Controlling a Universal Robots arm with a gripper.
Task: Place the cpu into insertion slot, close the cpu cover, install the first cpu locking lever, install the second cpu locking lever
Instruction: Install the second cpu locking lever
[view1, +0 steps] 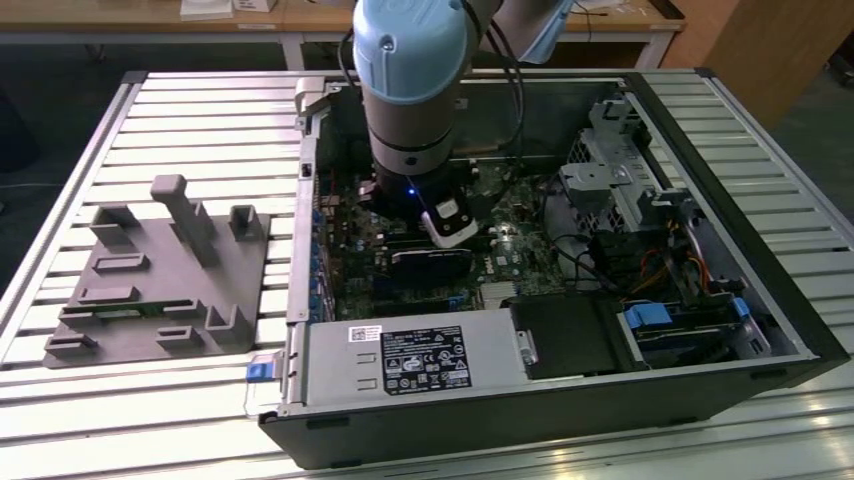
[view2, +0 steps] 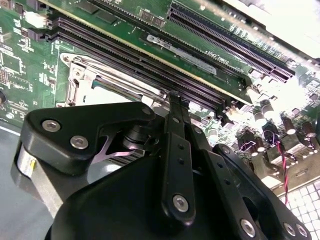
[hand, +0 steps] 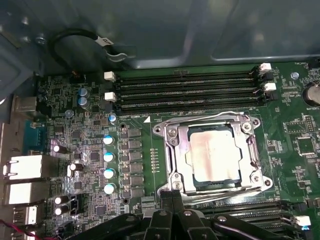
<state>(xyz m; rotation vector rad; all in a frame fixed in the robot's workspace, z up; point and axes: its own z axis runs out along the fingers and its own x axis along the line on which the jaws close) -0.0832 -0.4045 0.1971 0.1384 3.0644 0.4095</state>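
Observation:
In the first wrist view the cpu (hand: 212, 154), a pale silvery square, lies in the insertion slot (hand: 176, 176) on the green motherboard. The cpu cover (hand: 248, 150) lies flat around it, framing the chip. One thin wire locking lever (hand: 200, 119) runs along the socket's side by the memory slots. Another locking lever (hand: 227, 191) runs along the opposite side. My gripper (hand: 171, 194) is shut, its black fingertips together at the socket's corner near that second lever, with nothing visible between them. In the second wrist view the gripper (view2: 173, 98) points at the socket's silver rim (view2: 80, 75).
The arm (view1: 407, 90) reaches down into the open computer case (view1: 694, 330). Long black memory slots (hand: 190, 90) flank the socket, and capacitors (hand: 108, 156) stand beside it. A power supply (view1: 407, 355) and drive bay (view1: 607, 190) crowd the case. A grey fixture (view1: 160, 275) sits on the slatted table.

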